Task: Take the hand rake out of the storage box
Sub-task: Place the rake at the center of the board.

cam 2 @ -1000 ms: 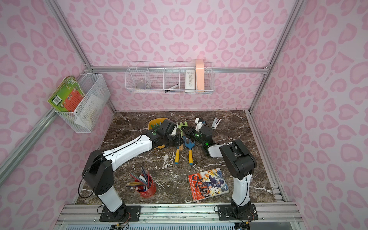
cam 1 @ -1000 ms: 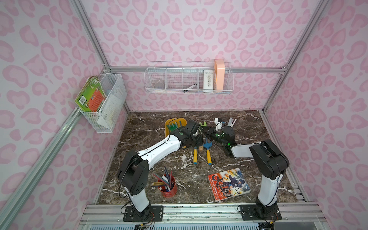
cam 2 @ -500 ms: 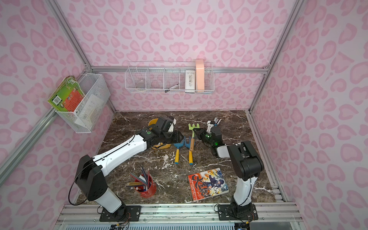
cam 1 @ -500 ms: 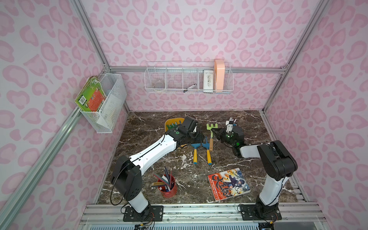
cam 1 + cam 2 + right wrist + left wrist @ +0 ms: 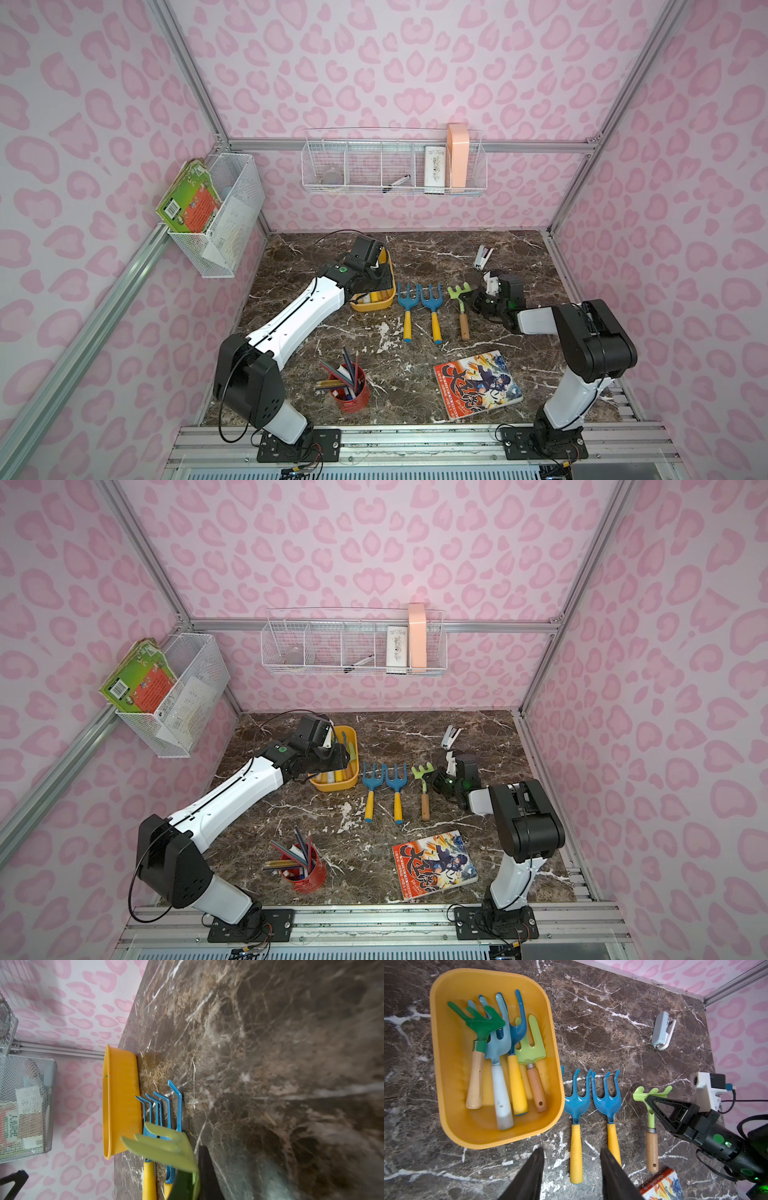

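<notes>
In a top view, our left arm (image 5: 307, 309) is reaching over the storage box (image 5: 371, 306), the light green hand rake (image 5: 458, 289) lying outside it. Left wrist: our left fingers (image 5: 533, 1172) are hanging spread and empty; the box is holding four tools (image 5: 501, 1093). Right wrist: our right fingers (image 5: 207, 1174) are pinching the rake.

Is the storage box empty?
No: in the left wrist view the storage box holds four hand tools, a dark green rake among them.
</notes>
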Controlling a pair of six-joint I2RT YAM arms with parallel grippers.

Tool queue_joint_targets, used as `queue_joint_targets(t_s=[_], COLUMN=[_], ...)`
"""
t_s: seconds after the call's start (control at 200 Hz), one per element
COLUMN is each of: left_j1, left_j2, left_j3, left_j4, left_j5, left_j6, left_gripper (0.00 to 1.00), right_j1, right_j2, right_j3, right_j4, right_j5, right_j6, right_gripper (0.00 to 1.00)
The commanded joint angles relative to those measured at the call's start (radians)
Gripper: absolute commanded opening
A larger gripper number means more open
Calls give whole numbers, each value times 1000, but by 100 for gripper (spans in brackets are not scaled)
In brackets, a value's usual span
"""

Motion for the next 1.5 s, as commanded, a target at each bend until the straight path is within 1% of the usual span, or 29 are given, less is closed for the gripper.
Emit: queue_joint_targets(t_s=[0.0,0.16,0.34,0.485,0.62,0.82,0.985,1.095,1.28,1.495], left_j1=[22,47,52,61,78,110,124,126,126,126], left_j2=[-8,-20,-28,-33,-41,-37,8,51,116,187], left_j3=[-7,-17,-22,-26,-34,-23,7,25,39,61], left_j4=[-24,-24,-28,-33,-34,-35,-54,-66,-53,-56], left_j5=[-21,-21,-33,-43,-49,-70,-136,-147,-144,-171], left_j6=[20,20,19,21,21,31,78,87,79,94], left_gripper=[49,49,49,49,49,49,49,49,49,49], right_j1=[-1,0,7,8,6,-1,-5,-5,-5,-4], right_j2=[31,83,137,158,146,137,95,57,7,-69], right_j3=[12,8,16,35,37,29,21,25,38,37], right_j4=[29,115,208,198,155,131,66,-20,-127,-226], right_j5=[-32,-36,-43,-47,-34,-28,-6,27,63,118], right_j6=[-19,40,103,101,71,56,13,-47,-126,-199], right_gripper=[3,3,3,8,18,26,36,43,45,47])
